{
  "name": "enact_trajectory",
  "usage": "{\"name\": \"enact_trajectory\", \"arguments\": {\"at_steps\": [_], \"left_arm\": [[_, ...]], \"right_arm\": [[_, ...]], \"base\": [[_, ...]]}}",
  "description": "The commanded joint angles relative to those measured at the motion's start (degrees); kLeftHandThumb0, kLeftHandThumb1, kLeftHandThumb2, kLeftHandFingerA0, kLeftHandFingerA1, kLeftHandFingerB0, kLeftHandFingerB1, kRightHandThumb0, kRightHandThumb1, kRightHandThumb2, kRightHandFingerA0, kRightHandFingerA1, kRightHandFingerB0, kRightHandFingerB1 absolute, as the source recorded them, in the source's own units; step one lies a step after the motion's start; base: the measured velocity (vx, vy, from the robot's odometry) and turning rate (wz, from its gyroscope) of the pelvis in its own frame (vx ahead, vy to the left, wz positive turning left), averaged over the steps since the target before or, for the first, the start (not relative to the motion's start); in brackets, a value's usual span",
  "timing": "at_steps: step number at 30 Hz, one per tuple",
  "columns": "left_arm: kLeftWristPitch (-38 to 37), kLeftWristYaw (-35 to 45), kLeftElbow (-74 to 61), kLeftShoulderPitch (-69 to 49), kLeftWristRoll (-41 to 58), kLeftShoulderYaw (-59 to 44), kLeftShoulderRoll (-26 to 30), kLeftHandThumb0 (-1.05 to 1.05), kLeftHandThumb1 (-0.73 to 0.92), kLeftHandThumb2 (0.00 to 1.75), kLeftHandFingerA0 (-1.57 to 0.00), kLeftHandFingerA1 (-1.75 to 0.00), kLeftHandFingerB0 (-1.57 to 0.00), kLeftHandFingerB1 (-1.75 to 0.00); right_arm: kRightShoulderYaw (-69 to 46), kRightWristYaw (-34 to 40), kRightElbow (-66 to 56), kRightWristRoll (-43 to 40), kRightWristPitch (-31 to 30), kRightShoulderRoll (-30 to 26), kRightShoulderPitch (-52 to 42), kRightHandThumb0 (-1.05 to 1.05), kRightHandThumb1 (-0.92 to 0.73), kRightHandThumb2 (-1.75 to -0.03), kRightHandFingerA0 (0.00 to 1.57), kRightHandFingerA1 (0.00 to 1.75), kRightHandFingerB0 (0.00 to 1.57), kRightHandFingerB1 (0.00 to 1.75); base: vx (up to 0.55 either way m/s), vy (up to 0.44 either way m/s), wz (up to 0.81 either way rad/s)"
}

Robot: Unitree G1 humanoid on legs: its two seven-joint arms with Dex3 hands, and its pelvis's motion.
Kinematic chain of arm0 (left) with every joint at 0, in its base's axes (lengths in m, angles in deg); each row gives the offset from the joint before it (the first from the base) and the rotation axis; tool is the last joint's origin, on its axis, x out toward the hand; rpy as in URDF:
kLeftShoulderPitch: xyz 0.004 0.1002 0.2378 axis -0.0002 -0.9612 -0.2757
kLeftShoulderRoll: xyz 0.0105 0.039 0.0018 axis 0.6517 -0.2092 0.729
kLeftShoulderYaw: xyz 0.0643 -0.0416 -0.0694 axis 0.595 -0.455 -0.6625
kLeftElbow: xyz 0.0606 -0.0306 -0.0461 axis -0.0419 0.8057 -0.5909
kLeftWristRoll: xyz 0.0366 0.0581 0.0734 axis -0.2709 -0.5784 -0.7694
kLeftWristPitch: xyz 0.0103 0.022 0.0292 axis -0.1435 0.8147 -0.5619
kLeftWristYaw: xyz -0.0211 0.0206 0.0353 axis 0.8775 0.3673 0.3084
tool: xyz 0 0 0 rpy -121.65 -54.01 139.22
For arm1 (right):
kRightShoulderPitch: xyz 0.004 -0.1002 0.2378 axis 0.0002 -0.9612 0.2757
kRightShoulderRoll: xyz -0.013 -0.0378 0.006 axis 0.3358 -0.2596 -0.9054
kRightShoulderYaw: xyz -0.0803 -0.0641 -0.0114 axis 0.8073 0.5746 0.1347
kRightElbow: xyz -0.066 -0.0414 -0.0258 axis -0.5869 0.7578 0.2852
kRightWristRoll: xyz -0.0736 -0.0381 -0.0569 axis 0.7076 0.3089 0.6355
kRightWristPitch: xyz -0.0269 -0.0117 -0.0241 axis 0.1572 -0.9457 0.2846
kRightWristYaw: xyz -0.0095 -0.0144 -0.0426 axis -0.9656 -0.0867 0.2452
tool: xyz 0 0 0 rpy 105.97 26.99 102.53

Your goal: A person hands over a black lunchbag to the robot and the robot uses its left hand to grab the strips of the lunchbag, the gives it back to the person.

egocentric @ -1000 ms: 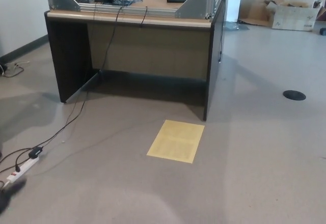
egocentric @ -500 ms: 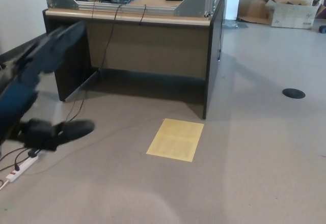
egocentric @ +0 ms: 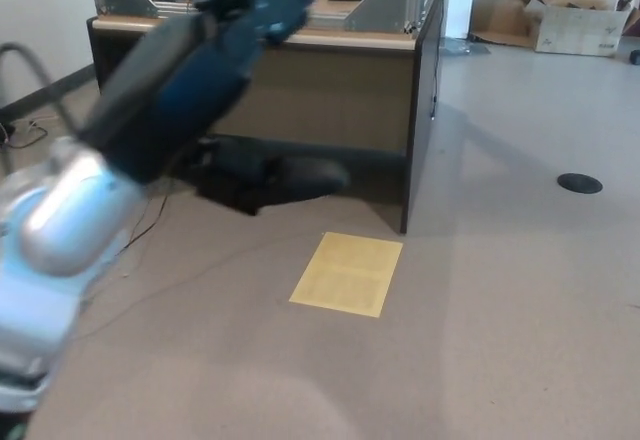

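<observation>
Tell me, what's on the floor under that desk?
Beneath the desk only dark shadow shows, plus a cable trailing out. The raised left arm and its blurred robot hand cover much of that space.

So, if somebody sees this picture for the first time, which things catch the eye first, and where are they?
The robot's left arm, silver and dark blue, sweeps blurred across the left and upper part of the view, with the black left hand in front of the dark wooden desk. On the grey floor lies a flat yellow sheet, just before the desk's right front corner. No lunchbag and no person can be seen.
</observation>
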Motion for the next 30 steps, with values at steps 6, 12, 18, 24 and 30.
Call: {"name": "enact_trajectory", "arguments": {"at_steps": [6, 12, 18, 24, 30], "left_arm": [[6.4, -0.3, 4.2, 5.2, -7.1, 3.9, -6.4, -0.80, 0.49, 0.83, 0.00, 0.00, 0.00, -0.01], [6.2, -1.2, 4.9, 4.7, -10.3, 4.8, -8.2, -0.83, 0.50, 0.85, 0.00, 0.00, 0.00, 0.00], [4.6, -0.5, 4.5, 2.6, -9.7, 3.6, -7.6, -0.84, 0.51, 0.85, 0.00, 0.00, 0.00, -0.01], [5.5, 0.6, 3.5, 0.7, -8.7, 1.9, -6.9, -0.82, 0.49, 0.85, 0.00, 0.00, 0.00, -0.03], [5.7, 1.1, 3.0, 0.2, -8.7, 1.5, -6.8, -0.83, 0.50, 0.86, 0.00, 0.00, 0.00, -0.02]], "right_arm": [[0.6, 1.4, 0.6, 0.8, 2.0, -0.5, 0.7, -0.58, -0.68, -0.60, 0.54, 0.45, 0.49, 0.40], [1.5, 1.6, 0.1, 1.7, 1.6, -0.5, 0.5, -0.58, -0.68, -0.61, 0.53, 0.44, 0.48, 0.39], [1.0, 0.6, 1.2, 0.3, 2.2, -0.1, 0.9, -0.58, -0.66, -0.60, 0.54, 0.44, 0.49, 0.40], [1.0, 0.8, 1.5, 0.2, 2.6, 0.1, 0.9, -0.56, -0.65, -0.60, 0.54, 0.44, 0.50, 0.40], [0.8, 0.7, 1.6, 0.1, 2.8, 0.0, 1.1, -0.59, -0.54, -0.92, 0.51, 0.60, 0.38, 0.51]], "base": [[0.00, 0.000, 0.00], [0.00, 0.000, 0.00], [0.00, 0.000, 0.00], [0.00, 0.000, 0.00], [0.00, 0.000, 0.00]]}}
